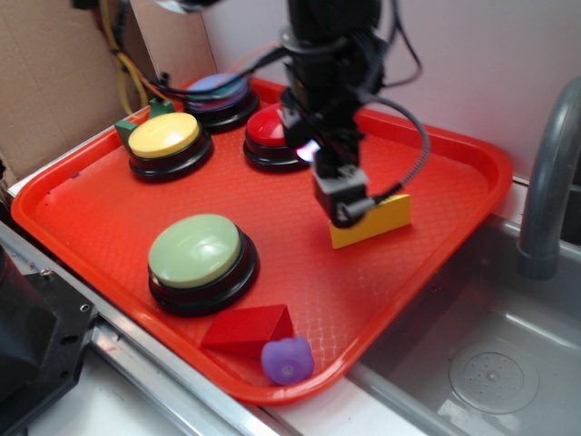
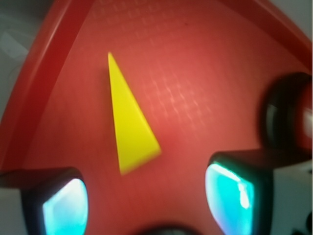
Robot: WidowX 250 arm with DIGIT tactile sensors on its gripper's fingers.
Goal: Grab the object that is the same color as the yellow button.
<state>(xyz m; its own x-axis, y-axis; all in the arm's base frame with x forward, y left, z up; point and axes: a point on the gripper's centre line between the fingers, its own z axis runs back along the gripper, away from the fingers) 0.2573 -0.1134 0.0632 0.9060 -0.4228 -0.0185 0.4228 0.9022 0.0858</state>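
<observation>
Red plastic tray [image 1: 91, 227] across most of the exterior view, textured floor, raised rim. Far left on it: yellow button [image 1: 164, 135], round dome on a black base, a small green block [image 1: 125, 130] just beside its left edge. Near left: pale green button [image 1: 196, 251], larger, also on a black base. Far, right of the yellow one: blue-purple button [image 1: 218, 89] with wires running off behind it, then red button [image 1: 270, 128], partly hidden by the arm. Near edge, right of the pale green dome: red wedge block [image 1: 248, 328], and touching its right end a small purple toy [image 1: 288, 360]. Right of centre: gripper [image 1: 343, 207], black, pointing down, low over the tray. Just right of and behind it: yellow wedge block [image 1: 377, 221], resting on the tray floor near the right rim. From the wrist view: same yellow wedge block [image 2: 129, 125] lying flat, thin tip pointing away, wide end toward the camera; gripper [image 2: 149, 196] spread wide, one finger either side of the frame, nothing between them, wedge ahead of the gap and apart from both fingers [image 2: 234, 188]. Far right, off the tray: grey metal sink [image 1: 490, 363] and faucet [image 1: 545, 173]
</observation>
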